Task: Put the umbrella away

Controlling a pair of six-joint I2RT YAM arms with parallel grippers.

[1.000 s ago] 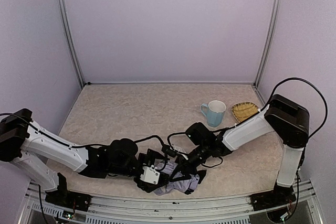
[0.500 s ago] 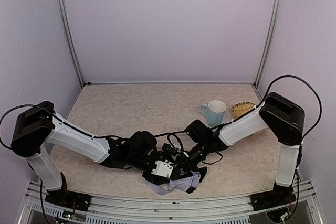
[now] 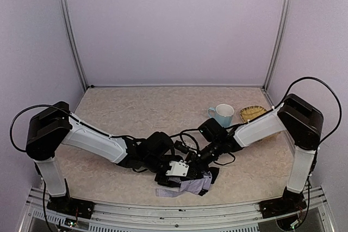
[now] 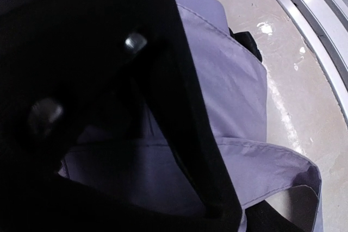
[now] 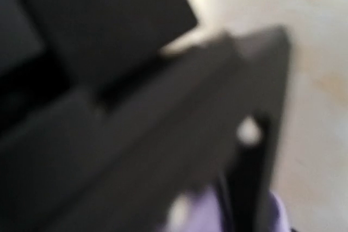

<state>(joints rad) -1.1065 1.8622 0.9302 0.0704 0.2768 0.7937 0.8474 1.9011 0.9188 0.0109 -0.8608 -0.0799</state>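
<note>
The umbrella [image 3: 189, 185] lies as a crumpled lavender bundle near the front edge of the worktop [image 3: 136, 113]. The left gripper [image 3: 179, 176] is low on its cloth, and the right gripper [image 3: 204, 168] is just beside it. For both, I cannot tell if the jaws are spread or pinching the cloth.

From above, the light is soft and even and all is sharp. The arms [image 3: 98, 142] cast only faint shadows on the table [image 3: 136, 112], and the corner posts [image 3: 70, 31] lean outward at the frame's edges. The left wrist view is dim at upper left, where a black finger [image 4: 179, 112] sits unfocused. The umbrella [image 4: 234, 96] cloth is crisp, with white glare spots at upper right. The right wrist view is wholly blurred, dark on the left and bright on the right.
</note>
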